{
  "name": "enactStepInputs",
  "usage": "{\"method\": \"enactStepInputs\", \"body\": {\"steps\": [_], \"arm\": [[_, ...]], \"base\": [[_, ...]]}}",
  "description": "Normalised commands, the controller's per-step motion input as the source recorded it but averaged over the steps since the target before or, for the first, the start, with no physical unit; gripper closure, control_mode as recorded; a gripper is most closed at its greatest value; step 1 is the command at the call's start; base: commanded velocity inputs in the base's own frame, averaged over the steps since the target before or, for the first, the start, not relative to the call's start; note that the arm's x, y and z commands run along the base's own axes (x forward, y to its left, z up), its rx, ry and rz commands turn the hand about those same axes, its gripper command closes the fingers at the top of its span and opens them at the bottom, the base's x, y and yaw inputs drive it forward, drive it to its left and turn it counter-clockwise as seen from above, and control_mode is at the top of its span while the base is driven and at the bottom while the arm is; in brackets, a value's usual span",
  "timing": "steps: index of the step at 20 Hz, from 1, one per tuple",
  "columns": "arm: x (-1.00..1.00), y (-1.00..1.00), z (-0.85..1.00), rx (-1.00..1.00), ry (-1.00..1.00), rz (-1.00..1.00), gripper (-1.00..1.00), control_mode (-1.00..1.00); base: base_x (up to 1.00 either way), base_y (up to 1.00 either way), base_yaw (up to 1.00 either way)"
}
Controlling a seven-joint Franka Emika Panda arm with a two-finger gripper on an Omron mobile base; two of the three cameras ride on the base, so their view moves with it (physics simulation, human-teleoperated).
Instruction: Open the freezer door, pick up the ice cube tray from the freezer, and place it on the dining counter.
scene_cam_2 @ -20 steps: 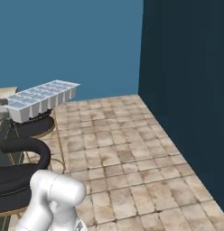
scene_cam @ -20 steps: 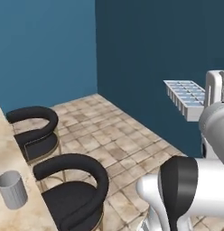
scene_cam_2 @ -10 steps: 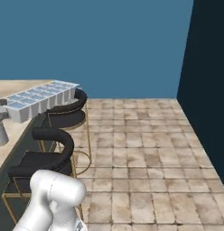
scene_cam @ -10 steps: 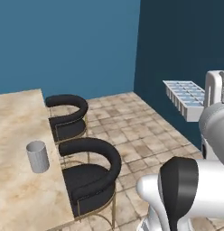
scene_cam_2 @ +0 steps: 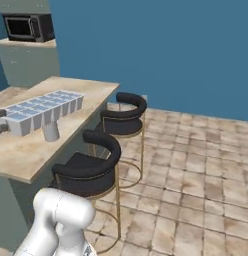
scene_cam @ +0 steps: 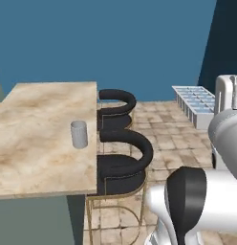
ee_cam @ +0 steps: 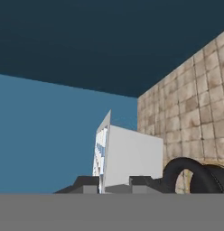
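gripper (ee_cam: 114,184): pinched on the ice cube tray (scene_cam: 196,104)
step: tray should be kept level, carried over the table (scene_cam: 39,139)
watch-out: grey cup (scene_cam: 79,134) best avoided

Two stools (scene_cam: 121,160), one cup (scene_cam: 79,134), one tray (scene_cam: 196,105)

occlusion | ice cube tray (ee_cam: 132,160) hides fingers' (ee_cam: 89,184) contact; dining counter (scene_cam: 39,143) cut by left edge

White arm raised, bent at the elbow; gripper (ee_cam: 114,182) fingers (ee_cam: 86,182) closed on the tray (ee_cam: 129,158) end.
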Motion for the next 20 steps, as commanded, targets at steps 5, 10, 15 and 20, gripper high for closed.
{"method": "enactStepInputs", "body": {"steps": [5,10,15,20], "arm": [[0.00,0.00,0.00,0.00,0.00,0.00,1.00,1.00],[0.00,0.00,0.00,0.00,0.00,0.00,1.00,1.00],[0.00,0.00,0.00,0.00,0.00,0.00,1.00,1.00],[0.00,0.00,0.00,0.00,0.00,0.00,1.00,1.00]], "base": [[-0.12,0.39,0.58],[0.00,0.83,0.39],[0.29,0.86,0.07],[0.42,0.80,-0.01]]}}
